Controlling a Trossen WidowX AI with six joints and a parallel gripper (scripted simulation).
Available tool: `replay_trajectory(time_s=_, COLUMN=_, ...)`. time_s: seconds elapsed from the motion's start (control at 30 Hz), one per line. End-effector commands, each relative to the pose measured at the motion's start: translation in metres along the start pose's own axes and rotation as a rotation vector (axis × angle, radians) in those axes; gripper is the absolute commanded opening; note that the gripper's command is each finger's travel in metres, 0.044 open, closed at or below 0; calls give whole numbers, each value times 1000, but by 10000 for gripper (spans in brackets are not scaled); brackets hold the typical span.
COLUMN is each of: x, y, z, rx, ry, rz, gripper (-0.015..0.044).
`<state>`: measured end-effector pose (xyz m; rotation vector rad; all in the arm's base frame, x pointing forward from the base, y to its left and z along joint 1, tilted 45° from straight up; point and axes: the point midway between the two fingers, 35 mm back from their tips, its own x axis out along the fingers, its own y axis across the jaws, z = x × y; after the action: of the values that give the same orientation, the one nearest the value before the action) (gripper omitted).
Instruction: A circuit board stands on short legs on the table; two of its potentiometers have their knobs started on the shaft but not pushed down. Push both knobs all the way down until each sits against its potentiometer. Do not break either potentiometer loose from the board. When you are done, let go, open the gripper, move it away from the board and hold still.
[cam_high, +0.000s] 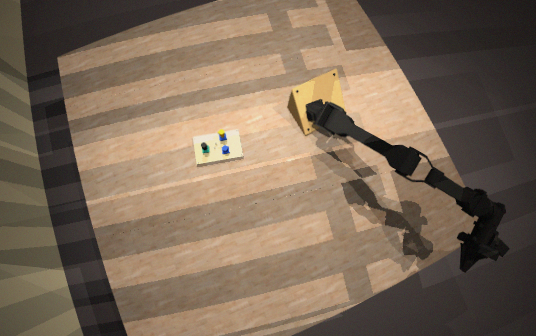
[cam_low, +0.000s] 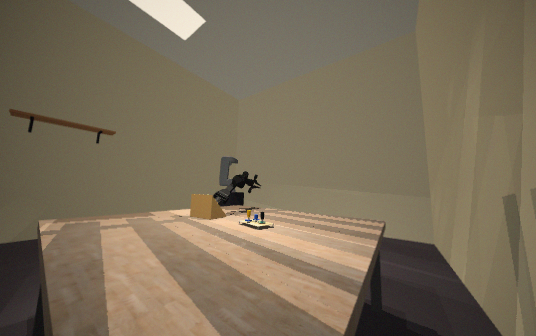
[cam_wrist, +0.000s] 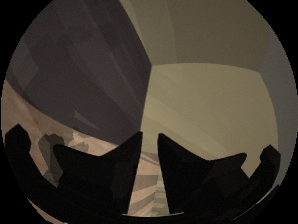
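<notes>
- Top view shows me the table (cam_high: 210, 280) with the arm (cam_high: 390, 150) stretched away from the work, past the table's edge.
- The circuit board (cam_high: 233, 152) sits mid-table, well apart from the arm.
- My claw (cam_high: 470, 260) is clenched on nothing, nearly shut.
- The yellow knob (cam_high: 221, 132) and black knob (cam_high: 204, 146) look raised; I judge pressing not begun, so next I swing over the board.

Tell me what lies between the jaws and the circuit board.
In the top view, only bare wooden table and the arm's shadow separate the gripper, past the table's edge, from the circuit board.
</notes>
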<state>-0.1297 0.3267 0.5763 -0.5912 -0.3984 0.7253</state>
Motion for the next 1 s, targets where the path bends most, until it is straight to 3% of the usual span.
replay_trajectory(time_s=0.0, x=21, y=-3, z=-1, rx=-52, ry=2, rz=-72, gripper=0)
replay_trajectory(time_s=0.97, x=185, y=-23, z=-45, rx=-559, ry=49, rz=-416, gripper=0)
